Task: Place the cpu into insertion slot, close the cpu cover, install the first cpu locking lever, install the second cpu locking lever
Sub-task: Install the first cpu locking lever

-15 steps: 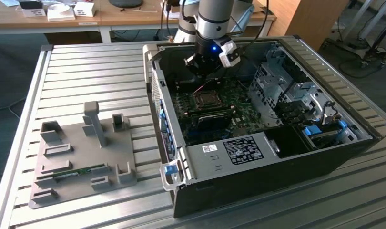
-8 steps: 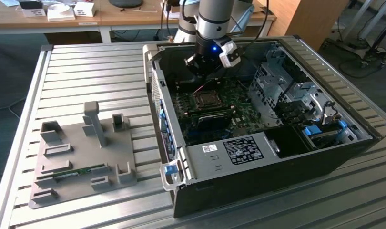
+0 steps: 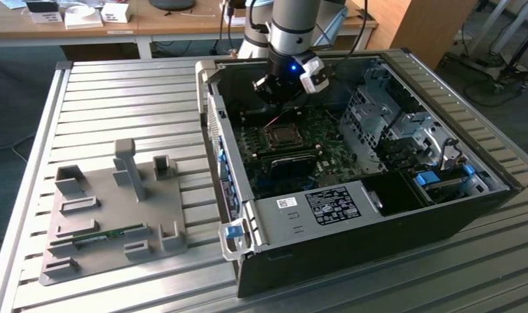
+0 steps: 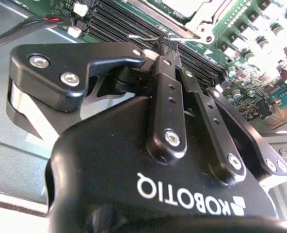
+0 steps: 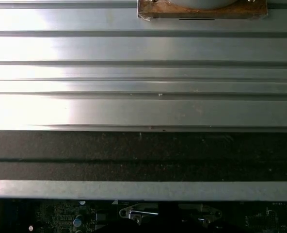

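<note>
The gripper [image 4: 164, 44], fingers pressed together on nothing visible, hangs just short of the cpu [image 4: 186, 6] lying in its socket [image 3: 281, 135] — so the thin wire lever [image 4: 144, 37] beside the tips likely wants a slow, square push — clear of the memory slots [image 4: 119, 24].

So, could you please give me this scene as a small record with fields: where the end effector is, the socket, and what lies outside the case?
end effector: inside the open computer case, over the motherboard
cpu socket: near the end effector; cover state cannot be told
grey fixture tray: on the slatted table, at the exterior view's left of the case
</note>
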Robot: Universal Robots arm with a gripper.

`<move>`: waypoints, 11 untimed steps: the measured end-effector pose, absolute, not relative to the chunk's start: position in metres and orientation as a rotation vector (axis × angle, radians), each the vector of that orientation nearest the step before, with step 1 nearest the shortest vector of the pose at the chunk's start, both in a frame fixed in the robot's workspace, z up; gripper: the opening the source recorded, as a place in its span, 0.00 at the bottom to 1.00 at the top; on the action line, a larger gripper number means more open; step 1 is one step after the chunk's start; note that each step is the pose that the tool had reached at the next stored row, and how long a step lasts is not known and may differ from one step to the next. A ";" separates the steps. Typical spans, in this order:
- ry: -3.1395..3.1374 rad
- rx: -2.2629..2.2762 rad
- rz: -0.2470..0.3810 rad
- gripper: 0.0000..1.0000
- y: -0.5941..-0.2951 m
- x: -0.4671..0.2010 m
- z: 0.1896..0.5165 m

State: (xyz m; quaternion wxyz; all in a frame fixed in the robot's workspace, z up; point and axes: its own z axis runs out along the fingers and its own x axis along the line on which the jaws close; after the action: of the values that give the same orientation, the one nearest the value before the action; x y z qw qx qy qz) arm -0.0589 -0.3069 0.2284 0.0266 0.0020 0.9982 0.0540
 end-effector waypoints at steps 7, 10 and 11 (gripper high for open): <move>3.084 0.006 0.167 0.11 -0.307 -0.057 0.228; 3.084 0.006 0.167 0.11 -0.306 -0.057 0.228; 3.084 0.006 0.167 0.11 -0.306 -0.057 0.228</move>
State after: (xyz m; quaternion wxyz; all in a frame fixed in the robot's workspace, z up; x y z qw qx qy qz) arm -0.0571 -0.3058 0.2281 0.0267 0.0020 0.9982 0.0541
